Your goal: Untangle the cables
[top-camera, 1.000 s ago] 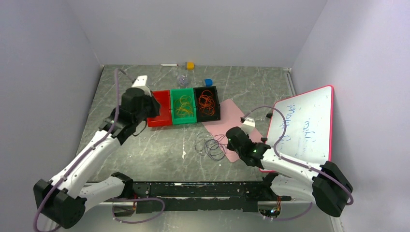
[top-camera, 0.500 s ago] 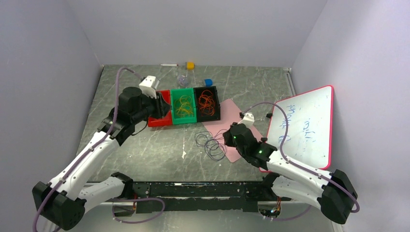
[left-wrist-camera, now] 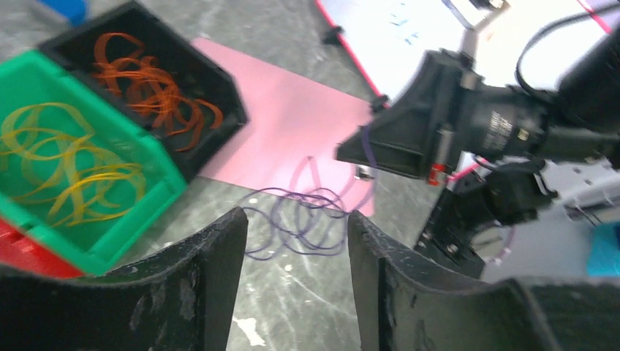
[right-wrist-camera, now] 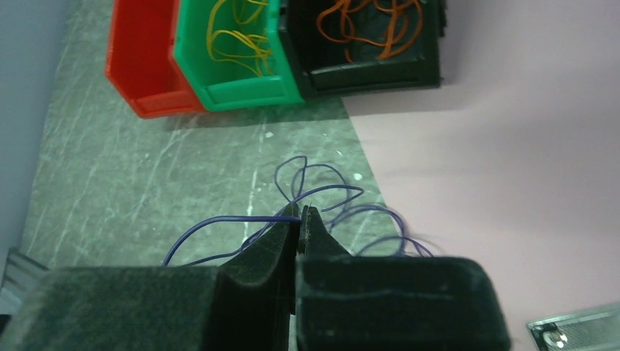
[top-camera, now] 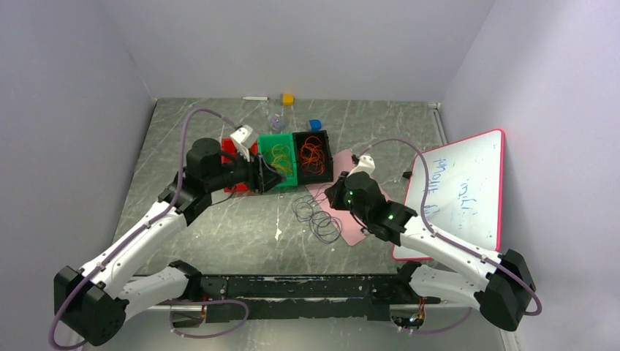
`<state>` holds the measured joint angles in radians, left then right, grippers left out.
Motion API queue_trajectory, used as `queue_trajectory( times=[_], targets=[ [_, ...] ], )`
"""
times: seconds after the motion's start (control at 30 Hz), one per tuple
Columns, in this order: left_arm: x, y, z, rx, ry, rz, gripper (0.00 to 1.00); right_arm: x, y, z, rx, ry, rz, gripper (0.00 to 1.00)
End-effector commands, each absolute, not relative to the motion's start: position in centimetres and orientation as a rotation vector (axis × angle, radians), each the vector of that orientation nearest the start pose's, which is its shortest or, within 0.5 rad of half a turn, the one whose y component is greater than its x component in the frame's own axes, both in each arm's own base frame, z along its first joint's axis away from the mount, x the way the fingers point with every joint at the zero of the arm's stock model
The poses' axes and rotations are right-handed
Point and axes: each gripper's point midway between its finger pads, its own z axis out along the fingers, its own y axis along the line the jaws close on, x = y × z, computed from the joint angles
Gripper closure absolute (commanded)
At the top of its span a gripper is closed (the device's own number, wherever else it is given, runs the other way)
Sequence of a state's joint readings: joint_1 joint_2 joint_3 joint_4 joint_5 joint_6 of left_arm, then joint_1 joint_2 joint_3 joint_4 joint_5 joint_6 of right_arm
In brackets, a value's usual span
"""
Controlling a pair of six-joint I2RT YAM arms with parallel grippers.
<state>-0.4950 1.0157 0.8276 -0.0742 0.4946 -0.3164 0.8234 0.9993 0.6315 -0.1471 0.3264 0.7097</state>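
Observation:
A tangle of dark purple cables (top-camera: 318, 218) lies on the grey table, partly on a pink sheet (top-camera: 349, 167). My right gripper (top-camera: 331, 196) hangs just above its right side, shut, with one purple cable (right-wrist-camera: 219, 221) pinched at the fingertips (right-wrist-camera: 300, 213). Yellow cables (top-camera: 278, 158) fill the green bin (top-camera: 290, 180), and orange cables (top-camera: 313, 153) fill the black bin (top-camera: 327, 174). My left gripper (top-camera: 275, 178) hovers in front of the green bin. It stands open (left-wrist-camera: 296, 219) with nothing between its fingers, pointed toward the purple cables (left-wrist-camera: 300, 227).
A red bin (right-wrist-camera: 142, 58) sits left of the green one, mostly hidden behind my left arm in the top view. A whiteboard (top-camera: 457, 194) with a red rim leans at the right. A yellow block (top-camera: 288, 99), a blue block (top-camera: 315, 124) and a pen (top-camera: 255, 98) lie at the back.
My left gripper has opened and swung right from over the red bin to the front of the green bin. My right gripper has moved up and left, still shut on the purple cable.

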Motion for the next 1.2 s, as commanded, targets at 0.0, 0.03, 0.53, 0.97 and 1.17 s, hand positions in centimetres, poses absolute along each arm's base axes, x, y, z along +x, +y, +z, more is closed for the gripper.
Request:
queue_trajectory(
  times=[0.0,0.03,0.53,0.97,1.17],
  targets=[
    [22.9,-27.8,27.9,0.744,1.711,-1.086,0.39,25.0,23.8,17.4,-0.017,2.111,0.641,1.00],
    [22.6,-28.3,27.7,0.766,1.711,-1.085,0.38,25.0,23.9,17.7,-0.022,2.113,0.645,1.00],
    [22.3,-33.0,25.8,0.840,1.714,-1.115,0.32,25.2,25.6,18.7,-0.057,2.119,0.710,1.00],
    [22.9,-34.0,22.4,0.853,1.816,-1.102,0.43,25.1,25.7,19.3,-0.056,2.105,0.727,1.00],
    [24.0,-34.4,22.0,0.814,1.882,-1.077,0.87,25.1,25.2,19.1,-0.034,2.096,0.715,1.00]
  ],
)
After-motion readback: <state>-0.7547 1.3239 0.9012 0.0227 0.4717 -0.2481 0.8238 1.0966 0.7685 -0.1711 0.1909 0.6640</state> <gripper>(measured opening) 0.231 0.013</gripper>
